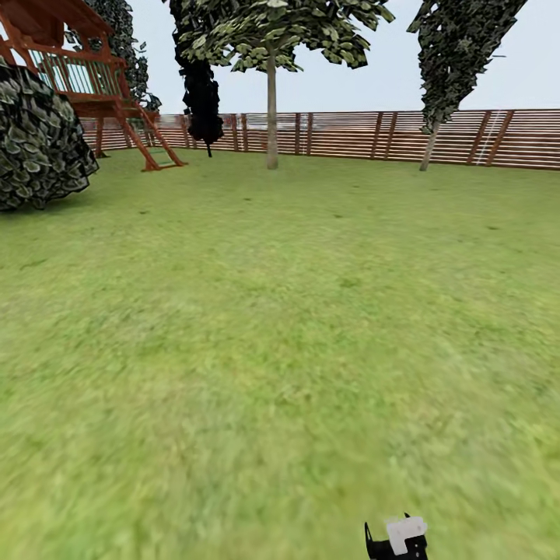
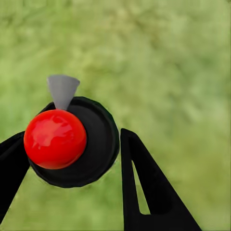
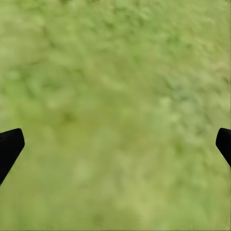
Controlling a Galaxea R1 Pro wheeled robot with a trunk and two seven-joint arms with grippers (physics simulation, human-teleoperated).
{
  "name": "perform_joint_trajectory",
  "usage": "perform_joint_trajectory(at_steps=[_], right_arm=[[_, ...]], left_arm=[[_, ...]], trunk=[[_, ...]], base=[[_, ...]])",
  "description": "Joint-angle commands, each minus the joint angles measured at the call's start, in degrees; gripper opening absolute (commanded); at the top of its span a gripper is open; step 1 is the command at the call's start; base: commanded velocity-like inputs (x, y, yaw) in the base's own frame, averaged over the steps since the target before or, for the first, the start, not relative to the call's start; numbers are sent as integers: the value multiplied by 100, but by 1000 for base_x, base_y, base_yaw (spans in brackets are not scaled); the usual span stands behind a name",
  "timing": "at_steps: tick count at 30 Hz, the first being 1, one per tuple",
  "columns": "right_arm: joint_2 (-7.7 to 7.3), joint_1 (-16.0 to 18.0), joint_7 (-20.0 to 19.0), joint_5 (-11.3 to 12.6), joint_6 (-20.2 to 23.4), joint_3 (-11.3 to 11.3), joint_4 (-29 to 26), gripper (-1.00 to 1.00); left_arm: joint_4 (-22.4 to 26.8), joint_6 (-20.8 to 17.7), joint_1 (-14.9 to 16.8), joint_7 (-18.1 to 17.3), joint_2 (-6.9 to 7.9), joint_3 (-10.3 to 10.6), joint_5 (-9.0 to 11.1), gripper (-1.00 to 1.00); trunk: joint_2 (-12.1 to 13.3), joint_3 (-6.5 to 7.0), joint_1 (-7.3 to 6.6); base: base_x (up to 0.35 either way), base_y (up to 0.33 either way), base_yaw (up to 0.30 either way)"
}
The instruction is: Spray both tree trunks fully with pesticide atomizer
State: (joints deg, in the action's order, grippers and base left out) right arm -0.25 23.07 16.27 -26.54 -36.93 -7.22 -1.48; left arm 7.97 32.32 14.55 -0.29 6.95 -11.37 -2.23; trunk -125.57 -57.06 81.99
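— Pesticide atomizer [image 1: 397, 538]: where is it?

— In the left pincer, as its wrist view shows. It is a round black body with a grey cone and a glossy red ball, seen against the grass floor [image 1: 280, 350]. I cannot tell from there whether it touches the grass.

— And the left pincer [image 2: 74, 159]?

— Its wrist view shows a round black body with a grey cone and a glossy red ball [image 2: 55, 138] on it. One black finger [image 2: 10, 163] lies against one side and the other finger lies against the opposite side. I take that body for the bottle, pinched between them, with blurred grass behind it.

— The right pincer [image 3: 115, 144]?

— Spread wide. Only the two dark tips [image 3: 8, 147] show, at opposite edges of its view, with nothing but grass between them.

— The trees?

— Well away across the lawn, before the slatted wooden fence [image 1: 350, 134]. One pale straight tree trunk [image 1: 271, 117] stands near the middle, and a second, leaning trunk [image 1: 428, 148] stands to the right. A black-leaved tree [image 1: 202, 85], a wooden play tower [image 1: 93, 78] and a dark shrub [image 1: 39, 140] stand to the left.
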Motion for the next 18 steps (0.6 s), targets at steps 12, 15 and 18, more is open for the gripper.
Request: perform_joint_trajectory(at_steps=[12, 15, 18], right_arm=[[2, 4, 26, -62, -16, -43, 7, 100], [3, 4, 24, -62, -16, -43, 7, 100], [3, 4, 26, -62, -16, -43, 7, 100]], left_arm=[[-6, 20, 4, -5, -1, -26, -23, -100], [-6, 19, 4, -4, -1, -25, -23, -100], [-6, 20, 4, -6, -1, -26, -23, -100]], trunk=[[-2, -5, 2], [-2, -5, 2], [-2, -5, 2]], base=[[321, 99, 0], [321, 99, 0], [321, 99, 0]])
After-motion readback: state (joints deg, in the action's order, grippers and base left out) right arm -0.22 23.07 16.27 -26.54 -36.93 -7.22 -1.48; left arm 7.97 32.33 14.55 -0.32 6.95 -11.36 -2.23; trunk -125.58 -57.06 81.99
